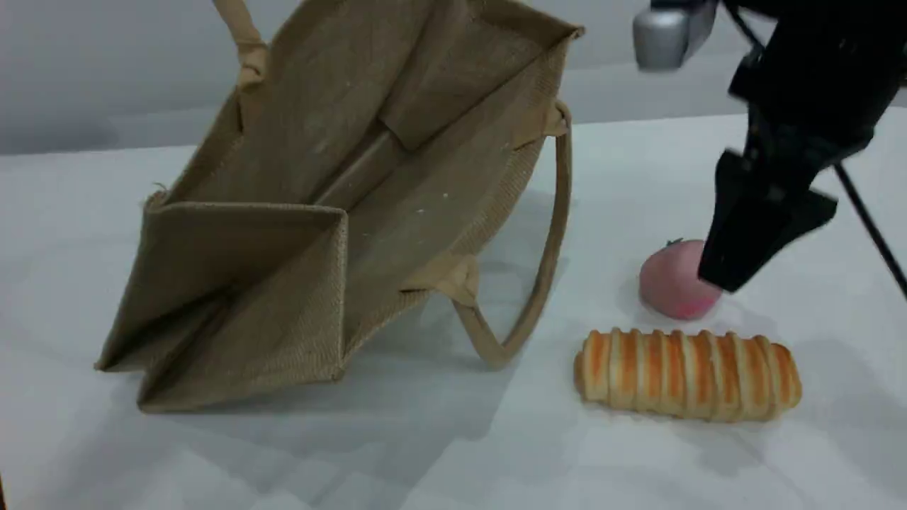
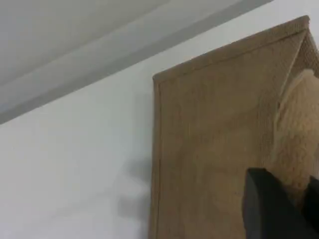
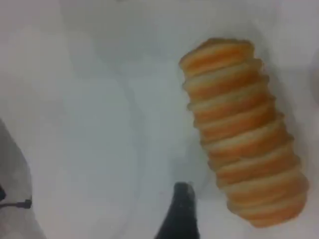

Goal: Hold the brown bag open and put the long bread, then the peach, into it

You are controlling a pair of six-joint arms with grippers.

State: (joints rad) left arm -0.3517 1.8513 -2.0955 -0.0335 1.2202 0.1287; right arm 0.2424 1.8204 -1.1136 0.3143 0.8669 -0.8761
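The brown bag [image 1: 397,163] stands tilted on the table with its mouth gaping toward the camera. Its far handle [image 1: 244,42] is pulled up out of the top edge, and its near handle [image 1: 545,269] hangs loose. In the left wrist view my left gripper [image 2: 291,196] is shut on the beige handle [image 2: 299,134] above the bag's side [image 2: 214,139]. The long bread [image 1: 687,374] lies crosswise at front right, and the right wrist view shows the long bread [image 3: 241,129] too. The peach [image 1: 669,283] sits just behind it. My right gripper [image 1: 737,273] hovers open beside the peach, above the bread, holding nothing.
The white table [image 1: 708,460] carries only the bag, bread and peach. A grey wall runs behind it. A silver arm part [image 1: 666,35] and a black cable [image 1: 871,227] hang at the upper right.
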